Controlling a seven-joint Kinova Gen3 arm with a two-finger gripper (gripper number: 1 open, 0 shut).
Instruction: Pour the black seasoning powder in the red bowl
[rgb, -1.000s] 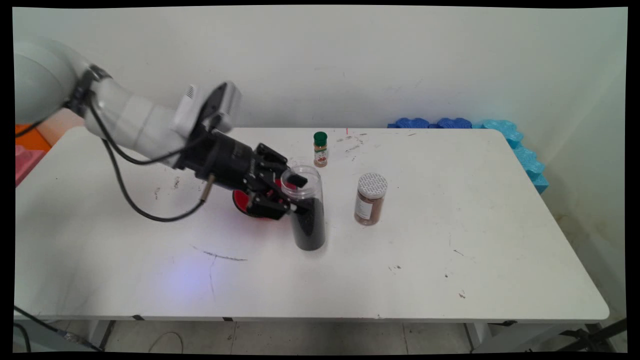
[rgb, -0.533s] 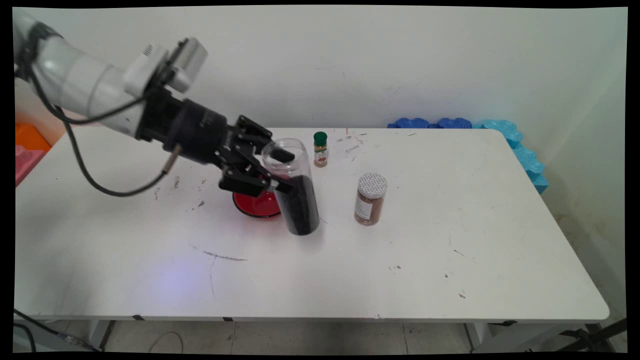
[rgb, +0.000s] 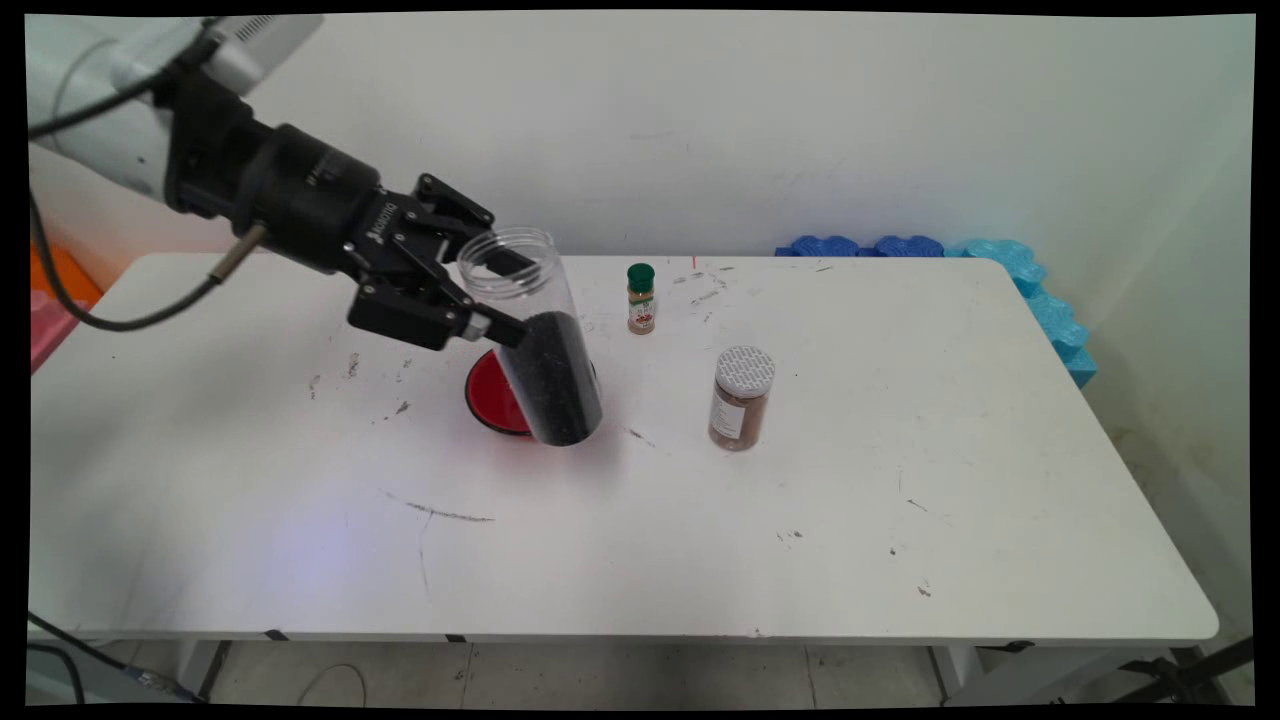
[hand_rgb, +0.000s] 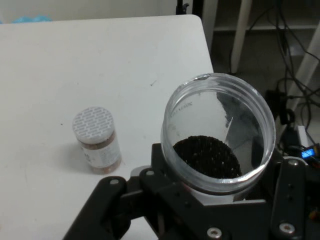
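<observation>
Gripping a clear jar of black grains near its open mouth, the claw was closed on it, and we saw it hang tilted above the bench, clear of the surface, its mouth leaning toward ten o'clock. Beneath its base lay a red dish, partly hidden. At about two o'clock from the jar stood a small green-capped bottle, and at three o'clock a brown spice jar with a white patterned lid. With the mouth uncovered, we judged that keeping the tilt gentle and the motion slow would keep the grains inside.
</observation>
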